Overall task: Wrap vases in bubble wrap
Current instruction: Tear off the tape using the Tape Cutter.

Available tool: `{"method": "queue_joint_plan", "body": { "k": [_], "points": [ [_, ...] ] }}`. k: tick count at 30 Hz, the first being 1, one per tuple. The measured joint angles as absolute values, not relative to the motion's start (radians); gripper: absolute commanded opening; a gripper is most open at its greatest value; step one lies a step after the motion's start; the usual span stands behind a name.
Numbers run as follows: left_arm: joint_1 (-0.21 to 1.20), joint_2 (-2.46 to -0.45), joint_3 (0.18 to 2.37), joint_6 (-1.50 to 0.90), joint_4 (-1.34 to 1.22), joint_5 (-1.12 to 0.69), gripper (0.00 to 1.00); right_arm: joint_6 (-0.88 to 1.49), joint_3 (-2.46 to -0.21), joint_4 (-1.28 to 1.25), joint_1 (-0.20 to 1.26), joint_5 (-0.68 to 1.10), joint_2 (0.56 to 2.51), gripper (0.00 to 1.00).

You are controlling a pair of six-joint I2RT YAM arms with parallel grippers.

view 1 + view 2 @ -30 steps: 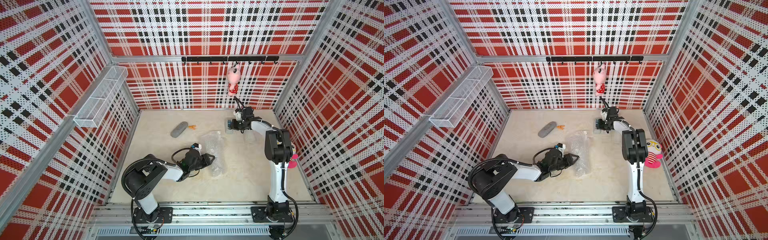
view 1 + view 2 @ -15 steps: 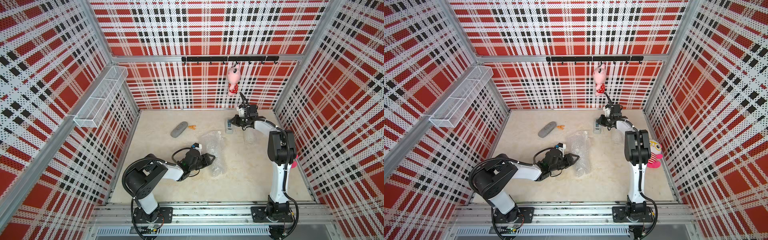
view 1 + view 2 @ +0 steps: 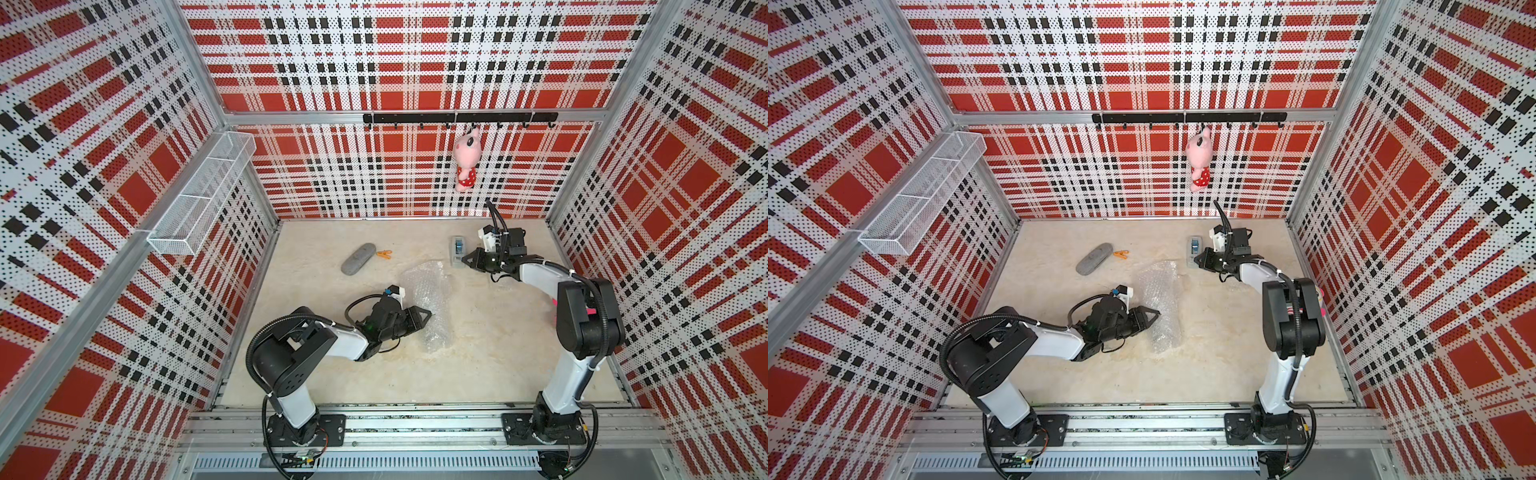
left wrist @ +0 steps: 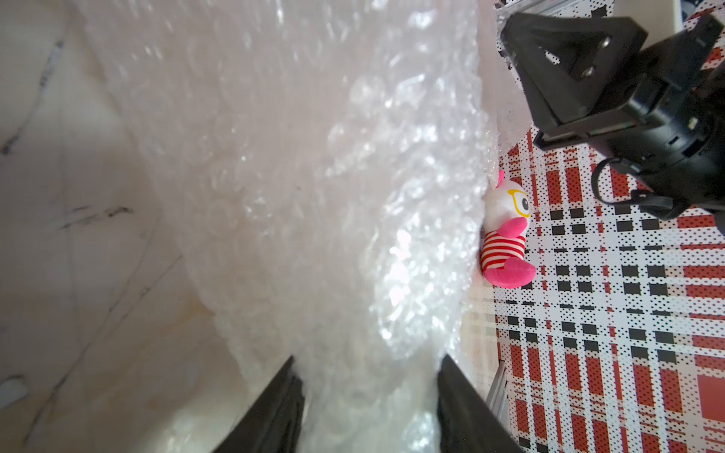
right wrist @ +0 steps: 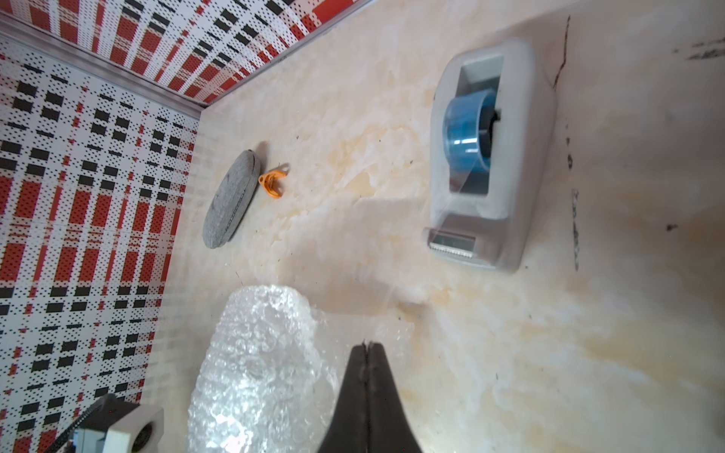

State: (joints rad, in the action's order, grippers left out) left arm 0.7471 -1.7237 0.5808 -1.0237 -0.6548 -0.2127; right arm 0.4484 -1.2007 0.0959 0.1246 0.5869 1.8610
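Note:
The bubble wrap (image 3: 430, 305) (image 3: 1160, 303) lies rolled into a long bundle mid-table. No vase shows; whatever is inside the roll is hidden. My left gripper (image 3: 428, 314) (image 4: 368, 359) lies low beside the bundle, one finger (image 4: 282, 392) on each side, pressing the wrap. My right gripper (image 3: 464, 259) (image 5: 367, 344) hovers shut just in front of the tape dispenser (image 3: 457, 249) (image 5: 486, 164). A faint clear strip of tape appears to run from the dispenser's cutter to the tips.
A grey oval case (image 3: 358, 258) and an orange clip (image 3: 384, 253) lie at the back left. A pink toy (image 3: 466, 160) hangs on the back wall. A striped plush (image 4: 506, 231) sits by the right wall. A wire basket (image 3: 203, 195) hangs on the left wall.
My right gripper has drawn back from over the tape dispenser toward the front, staying shut. The left gripper and the bundle have not moved.

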Motion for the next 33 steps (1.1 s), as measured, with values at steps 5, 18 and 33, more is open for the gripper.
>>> {"method": "queue_joint_plan", "body": {
  "k": [5, 18, 33],
  "points": [
    [0.748, -1.724, 0.581, -1.024, -0.655, -0.213, 0.53, 0.435, -1.094, 0.054, 0.148, 0.578, 1.834, 0.0],
    [0.748, -1.724, 0.581, -1.024, -0.656, -0.213, 0.53, 0.386, -1.021, 0.067, 0.119, 0.445, 1.851, 0.0],
    [0.749, -1.724, 0.581, -1.024, -0.656, -0.212, 0.52, 0.314, -1.103, 0.142, 0.065, 0.254, 1.906, 0.0]
  ]
}}
